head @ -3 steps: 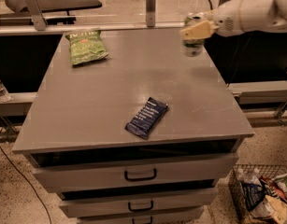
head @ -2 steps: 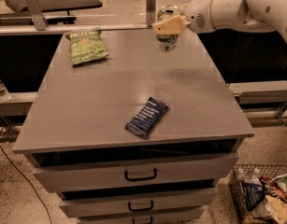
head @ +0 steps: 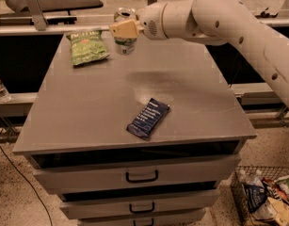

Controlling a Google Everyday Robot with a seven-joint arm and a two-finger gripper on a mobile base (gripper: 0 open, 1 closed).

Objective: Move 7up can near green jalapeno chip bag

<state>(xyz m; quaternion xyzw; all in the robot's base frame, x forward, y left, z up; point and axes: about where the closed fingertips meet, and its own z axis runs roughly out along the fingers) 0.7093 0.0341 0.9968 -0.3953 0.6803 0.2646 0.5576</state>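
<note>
1. 7up can (head: 125, 45): a small cylindrical aluminium can, silver-white with green markings and a shiny metal top. It is held upright above the far side of the worktop (head: 87, 102), just right of the green jalapeno chip bag (head: 87, 46) with a narrow gap between them. Its base is clear of the worktop.
2. Gripper (head: 124, 29): the tan fingers cross the can's midsection and are clamped on it. The smooth, pale arm (head: 219, 13) reaches in from the right.
3. Green jalapeno chip bag: crinkled and bright green, with pale lettering along its top edge. It lies flat near the far left corner and is wider than the can.
4. Progress (judgement): the carry looks nearly complete, since the can is already beside the bag. What is left is to seat the can, then release and withdraw.
5. Worktop: flat, matte grey, set above drawers (head: 134, 175) with dark handles.
6. Dark blue snack packet (head: 148, 118): flat and rectangular, near the front edge, well apart from can and bag.
</note>
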